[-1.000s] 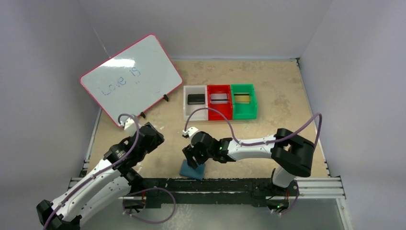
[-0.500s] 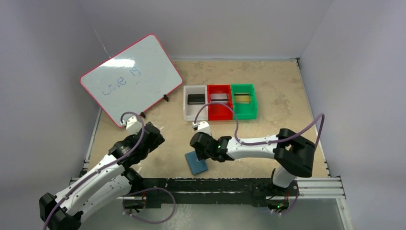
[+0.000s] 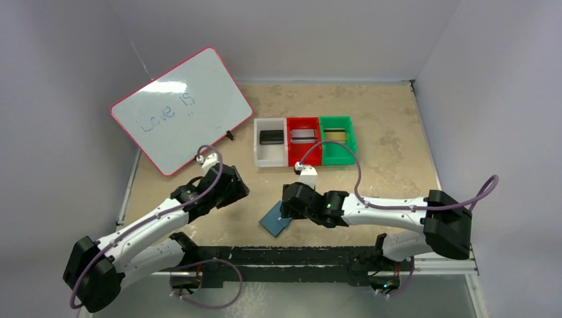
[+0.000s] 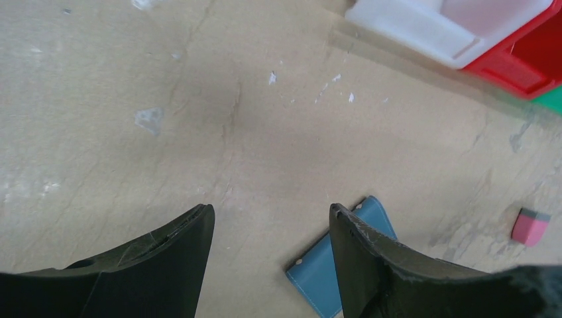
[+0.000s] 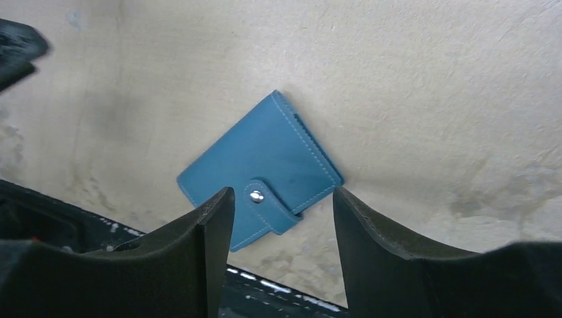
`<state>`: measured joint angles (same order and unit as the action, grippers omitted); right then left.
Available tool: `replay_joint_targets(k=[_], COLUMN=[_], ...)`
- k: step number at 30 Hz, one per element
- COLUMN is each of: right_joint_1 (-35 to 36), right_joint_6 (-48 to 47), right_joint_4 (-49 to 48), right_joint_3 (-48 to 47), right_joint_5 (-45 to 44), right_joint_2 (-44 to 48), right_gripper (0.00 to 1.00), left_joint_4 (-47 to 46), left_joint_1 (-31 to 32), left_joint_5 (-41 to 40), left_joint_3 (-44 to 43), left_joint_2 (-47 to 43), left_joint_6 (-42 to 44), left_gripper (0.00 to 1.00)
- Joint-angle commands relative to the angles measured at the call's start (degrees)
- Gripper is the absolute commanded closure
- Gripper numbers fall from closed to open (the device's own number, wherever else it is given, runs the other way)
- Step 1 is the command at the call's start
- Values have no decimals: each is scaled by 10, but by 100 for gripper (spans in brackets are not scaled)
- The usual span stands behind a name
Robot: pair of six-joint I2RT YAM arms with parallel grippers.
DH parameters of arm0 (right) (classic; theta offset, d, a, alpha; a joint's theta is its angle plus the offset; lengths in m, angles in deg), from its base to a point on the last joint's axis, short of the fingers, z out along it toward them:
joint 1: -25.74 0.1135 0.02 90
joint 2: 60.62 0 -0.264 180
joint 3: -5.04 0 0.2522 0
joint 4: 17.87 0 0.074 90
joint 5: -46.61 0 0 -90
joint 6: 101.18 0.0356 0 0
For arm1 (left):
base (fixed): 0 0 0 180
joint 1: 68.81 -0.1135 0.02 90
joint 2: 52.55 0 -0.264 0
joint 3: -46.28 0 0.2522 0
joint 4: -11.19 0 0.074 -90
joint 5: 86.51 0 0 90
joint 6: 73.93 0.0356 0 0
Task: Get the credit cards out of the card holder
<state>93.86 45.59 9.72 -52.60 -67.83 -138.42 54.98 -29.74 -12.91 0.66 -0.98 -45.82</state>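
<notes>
- The card holder lies flat and shut on the bench, close to the near edge and turned corner-on. Only the right wrist view shows its tab snapped down over a metal stud.
- The right claw hangs directly above it, spread and empty, with one finger on either side of the tab.
- The left claw is also spread wide and holds nothing, over bare bench just left of the holder. Its wrist view catches only part of the holder.
- That same view alone shows a small pink eraser lying beyond the holder.
- Only the top view shows the credit cards, well apart from the holder. A black card is in the white bin, a silvery card in the red bin, and a gold card in the green bin. The three bins stand side by side.
- A pink-rimmed whiteboard leans tilted at the far left, with "Love is" written on it.
</notes>
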Motion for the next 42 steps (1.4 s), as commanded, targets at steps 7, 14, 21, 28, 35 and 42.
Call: replay_joint_targets(k=[7, 14, 21, 28, 35, 42], right_joint_1=[-1, -3, -70, -118, -119, -114], right_joint_6=[144, 197, 169, 102, 94, 70], right_joint_4=[-131, -136, -222, -189, 12, -95], right_joint_3=[63, 77, 104, 72, 0, 82], right_joint_5=[109, 100, 150, 155, 6, 152], right_joint_2=[11, -6, -1, -26, 42, 84], right_gripper=[41, 44, 49, 50, 36, 13], left_joint_4=[-164, -176, -194, -230, -240, -245], left_joint_1=[6, 33, 57, 90, 120, 137], left_joint_5=[149, 152, 158, 138, 118, 120], left_joint_3=[24, 30, 46, 60, 65, 74], left_joint_2=[89, 111, 119, 136, 138, 132], left_joint_6=[62, 58, 34, -2, -20, -26], left_gripper=[37, 39, 40, 44, 53, 55])
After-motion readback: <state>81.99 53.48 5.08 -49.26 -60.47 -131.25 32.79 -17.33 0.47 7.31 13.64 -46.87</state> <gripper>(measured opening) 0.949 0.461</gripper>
